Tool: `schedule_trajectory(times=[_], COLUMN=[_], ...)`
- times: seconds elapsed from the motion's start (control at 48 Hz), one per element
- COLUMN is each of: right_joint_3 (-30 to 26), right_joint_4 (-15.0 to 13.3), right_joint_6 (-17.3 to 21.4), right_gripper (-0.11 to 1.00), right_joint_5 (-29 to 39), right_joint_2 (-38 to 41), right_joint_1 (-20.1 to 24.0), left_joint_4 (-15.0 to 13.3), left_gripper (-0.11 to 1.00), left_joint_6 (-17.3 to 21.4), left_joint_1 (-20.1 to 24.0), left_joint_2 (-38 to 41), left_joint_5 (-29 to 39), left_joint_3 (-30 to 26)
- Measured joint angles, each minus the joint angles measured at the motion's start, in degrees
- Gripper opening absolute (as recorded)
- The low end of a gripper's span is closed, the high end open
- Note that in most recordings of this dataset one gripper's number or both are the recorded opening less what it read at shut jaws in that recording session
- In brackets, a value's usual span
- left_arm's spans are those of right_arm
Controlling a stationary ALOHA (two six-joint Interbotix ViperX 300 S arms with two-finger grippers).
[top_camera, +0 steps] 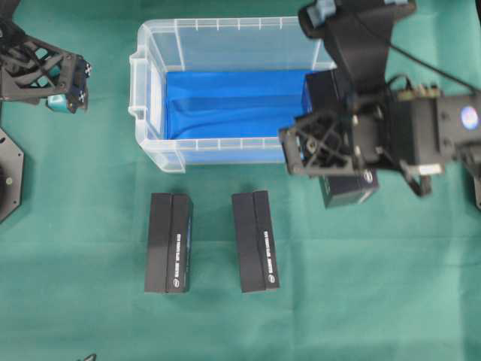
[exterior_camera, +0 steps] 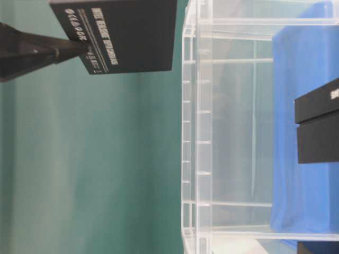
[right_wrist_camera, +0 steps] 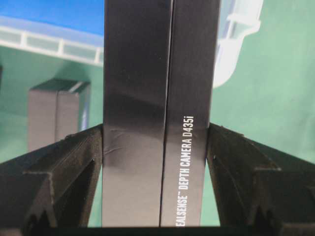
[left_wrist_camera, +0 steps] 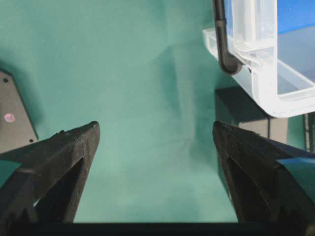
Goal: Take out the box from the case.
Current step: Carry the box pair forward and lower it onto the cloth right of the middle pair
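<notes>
The box (right_wrist_camera: 160, 113) is a slim black rectangular cardboard carton with a seam down its length and white lettering along one side. It stands lengthwise between the two black fingers (right_wrist_camera: 74, 167) of the right gripper (right_wrist_camera: 156, 147), which press against its two long faces; the gripper holds it clamped. In the overhead view the held box (top_camera: 347, 189) sits under the right gripper (top_camera: 319, 147), over the near right corner of the case (top_camera: 150, 98), a large clear plastic rectangular bin with a ribbed rim and blue cloth lining (top_camera: 225, 105). Two more black boxes (top_camera: 169, 242) lie on the green table cover (top_camera: 75, 263) near the case. The left gripper (left_wrist_camera: 155, 142) hangs wide apart, holding nothing, at far left.
</notes>
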Motion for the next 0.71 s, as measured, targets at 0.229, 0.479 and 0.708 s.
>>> schedule_trajectory(times=[0.229,0.479,0.708], right_joint_3=[0.00,0.00,-0.35], right_joint_4=[-0.53,-1.05,-1.14], right_joint_6=[6.50,12.83,13.54], right_gripper=[0.66,0.66,0.66], right_joint_5=[0.09,0.53,0.53], right_joint_2=[0.00,0.00,0.35], right_joint_1=[5.71,9.23,9.84], left_joint_4=[0.00,0.00,0.00], left_gripper=[0.95,0.95,0.95], left_joint_6=[0.00,0.09,0.09], left_joint_1=[-0.09,-0.09,-0.09], left_joint_2=[0.00,0.00,0.00], left_joint_5=[0.00,0.00,0.00], left_joint_3=[0.00,0.00,0.00])
